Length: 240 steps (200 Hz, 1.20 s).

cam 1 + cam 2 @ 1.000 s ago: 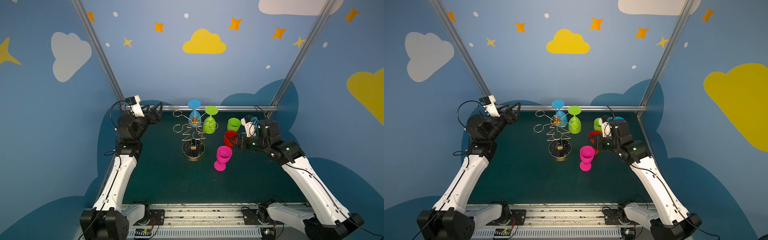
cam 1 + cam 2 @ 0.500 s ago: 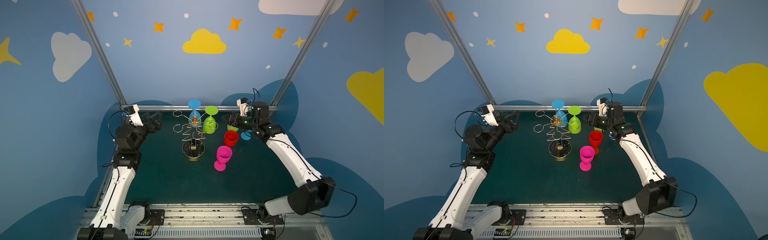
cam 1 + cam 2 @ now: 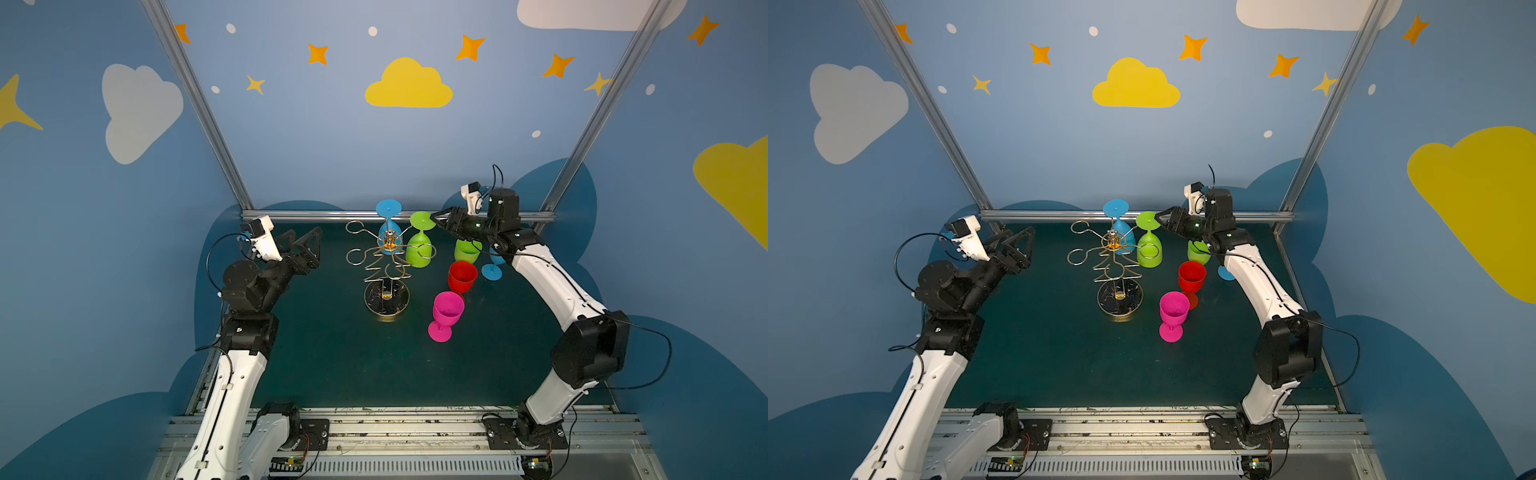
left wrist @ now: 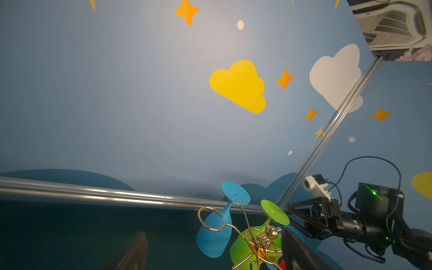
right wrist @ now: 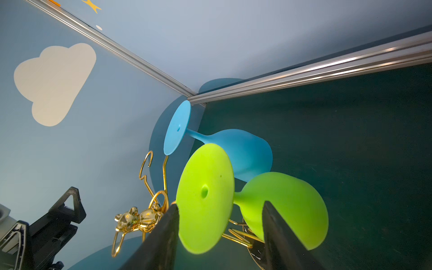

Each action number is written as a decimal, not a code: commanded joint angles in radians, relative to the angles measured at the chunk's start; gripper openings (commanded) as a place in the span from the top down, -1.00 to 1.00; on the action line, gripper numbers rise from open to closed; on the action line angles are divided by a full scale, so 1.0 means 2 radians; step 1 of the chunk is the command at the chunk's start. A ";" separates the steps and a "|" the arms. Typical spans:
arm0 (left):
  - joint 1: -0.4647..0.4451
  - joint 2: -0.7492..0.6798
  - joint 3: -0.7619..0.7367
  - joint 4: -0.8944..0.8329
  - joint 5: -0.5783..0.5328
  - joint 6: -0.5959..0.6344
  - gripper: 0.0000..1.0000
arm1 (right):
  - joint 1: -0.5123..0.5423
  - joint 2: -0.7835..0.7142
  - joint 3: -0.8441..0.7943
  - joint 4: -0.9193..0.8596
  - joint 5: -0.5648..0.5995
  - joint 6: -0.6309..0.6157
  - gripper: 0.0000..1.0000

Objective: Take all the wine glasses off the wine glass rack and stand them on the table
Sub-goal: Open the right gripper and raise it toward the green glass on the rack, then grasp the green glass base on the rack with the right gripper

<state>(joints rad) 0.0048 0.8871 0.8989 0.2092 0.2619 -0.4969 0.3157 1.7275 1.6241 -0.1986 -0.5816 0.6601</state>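
Observation:
The wine glass rack (image 3: pixel 386 266) (image 3: pixel 1119 270) is a gold wire stand on a round dark base in the middle of the mat. Two glasses hang upside down on it: a green wine glass (image 3: pixel 419 249) (image 3: pixel 1149 251) (image 5: pixel 285 203) and a blue one (image 3: pixel 388 232) (image 4: pixel 214 233) behind it. My right gripper (image 3: pixel 436 218) (image 3: pixel 1160 219) (image 5: pixel 219 204) is open, its fingers either side of the green glass's foot and stem. One finger is at the foot's edge and a gap shows on the other side. My left gripper (image 3: pixel 305 243) (image 3: pixel 1019 241) (image 4: pixel 212 233) stands open, well left of the rack.
Upright on the mat right of the rack stand a pink glass (image 3: pixel 446 309), a red glass (image 3: pixel 462 276), a green glass (image 3: pixel 467 251) and a blue glass (image 3: pixel 492 270), the last two partly under my right arm. A metal rail (image 3: pixel 332 215) runs along the back edge.
My right arm has risen from beside the red glass and reached left to the green glass's foot on the rack. The left arm has drawn back slightly and stayed open.

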 commanded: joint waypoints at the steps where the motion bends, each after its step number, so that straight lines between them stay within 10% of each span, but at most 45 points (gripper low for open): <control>1: 0.001 -0.009 -0.003 -0.009 0.004 0.011 -0.77 | -0.002 0.012 0.023 0.018 -0.031 0.013 0.00; 117: 0.002 -0.013 0.002 -0.007 0.006 0.009 -0.77 | -0.003 0.004 0.006 0.059 -0.062 0.061 1.00; 240: 0.002 -0.015 0.008 -0.005 0.008 0.007 -0.78 | 0.001 -0.010 -0.003 0.104 -0.088 0.110 1.00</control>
<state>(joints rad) 0.0048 0.8692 0.8989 0.1875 0.2661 -0.4942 0.3157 1.7519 1.6279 -0.0376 -0.7357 0.8623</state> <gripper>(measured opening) 0.887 0.053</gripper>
